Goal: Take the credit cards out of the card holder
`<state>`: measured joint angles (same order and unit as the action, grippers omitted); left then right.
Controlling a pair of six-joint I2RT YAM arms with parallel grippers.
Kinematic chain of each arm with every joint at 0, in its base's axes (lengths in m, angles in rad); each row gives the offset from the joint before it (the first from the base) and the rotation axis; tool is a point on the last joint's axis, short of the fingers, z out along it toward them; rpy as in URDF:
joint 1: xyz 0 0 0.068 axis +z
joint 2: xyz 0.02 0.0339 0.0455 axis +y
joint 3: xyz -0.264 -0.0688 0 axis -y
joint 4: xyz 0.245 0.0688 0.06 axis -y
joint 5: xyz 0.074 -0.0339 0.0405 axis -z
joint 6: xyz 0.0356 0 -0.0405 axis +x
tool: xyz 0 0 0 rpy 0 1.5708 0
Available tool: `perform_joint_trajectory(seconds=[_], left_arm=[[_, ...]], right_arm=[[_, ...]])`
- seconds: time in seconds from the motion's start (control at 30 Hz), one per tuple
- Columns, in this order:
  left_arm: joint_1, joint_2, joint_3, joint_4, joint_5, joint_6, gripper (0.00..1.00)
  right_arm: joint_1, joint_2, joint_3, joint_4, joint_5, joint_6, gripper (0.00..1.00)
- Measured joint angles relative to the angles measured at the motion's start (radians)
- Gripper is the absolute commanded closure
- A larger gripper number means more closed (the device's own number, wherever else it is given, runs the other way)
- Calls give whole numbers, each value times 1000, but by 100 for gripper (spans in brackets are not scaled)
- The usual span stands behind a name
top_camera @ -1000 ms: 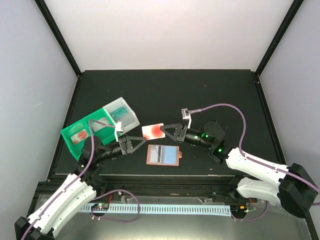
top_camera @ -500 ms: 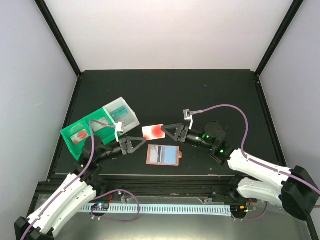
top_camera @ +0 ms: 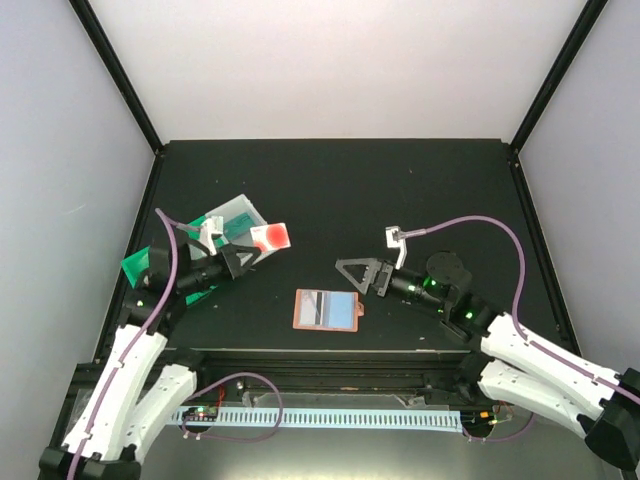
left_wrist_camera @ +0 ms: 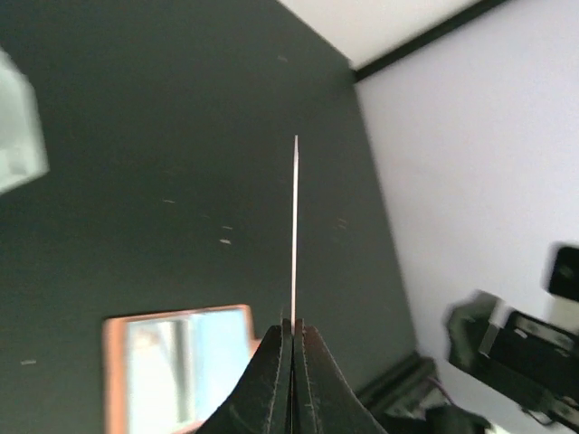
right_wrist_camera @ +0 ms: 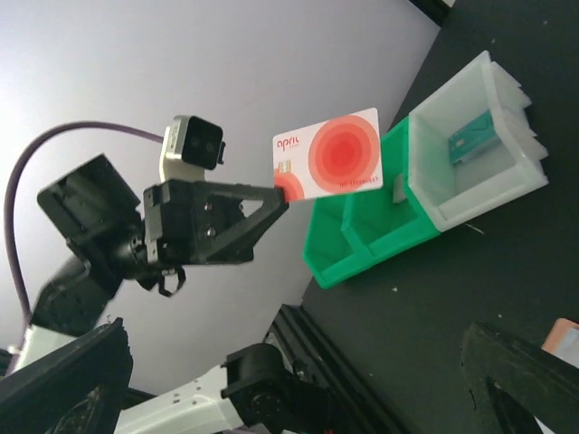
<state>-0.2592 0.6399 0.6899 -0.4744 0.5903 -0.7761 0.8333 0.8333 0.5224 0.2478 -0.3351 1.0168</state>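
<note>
Right wrist, credit card [right_wrist_camera: 330, 155] clamped in left tool [right_wrist_camera: 282, 189], beside tray [right_wrist_camera: 357, 249]

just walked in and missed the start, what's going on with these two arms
The left gripper holds a white card with a red circle in the air, jaws shut on its edge, beside the green-and-white tray. The right gripper hangs open and empty just right of the card holder, which lies open on the table with cards showing inside.
</note>
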Motion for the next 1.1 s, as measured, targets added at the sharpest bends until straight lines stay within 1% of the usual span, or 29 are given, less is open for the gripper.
perform_joint_trajectory(seconds=[0.1, 0.23, 0.4, 0.47, 0.7, 0.87, 0.97, 1.1], left_arm=[[110, 56, 62, -118, 0, 88, 98], [228, 120, 130, -253, -8, 195, 98], [343, 155, 212, -366, -80, 289, 98], [388, 168, 238, -386, -102, 316, 99], [621, 237, 256, -425, -150, 401, 99], [731, 283, 256, -422, -182, 412, 98], [816, 333, 256, -417, -182, 418, 98], [877, 395, 256, -410, -189, 431, 98]], right_arm=[[0, -39, 0, -60, 16, -29, 0], [0, -101, 0, -108, 41, -51, 0], [0, -139, -8, -139, 56, -76, 0], [0, -143, -8, -156, 62, -85, 0], [0, -166, -8, -222, 69, -115, 0], [0, -170, -8, -244, 66, -119, 0], [0, -159, 5, -267, 59, -124, 0], [0, -145, 46, -320, 46, -138, 0]])
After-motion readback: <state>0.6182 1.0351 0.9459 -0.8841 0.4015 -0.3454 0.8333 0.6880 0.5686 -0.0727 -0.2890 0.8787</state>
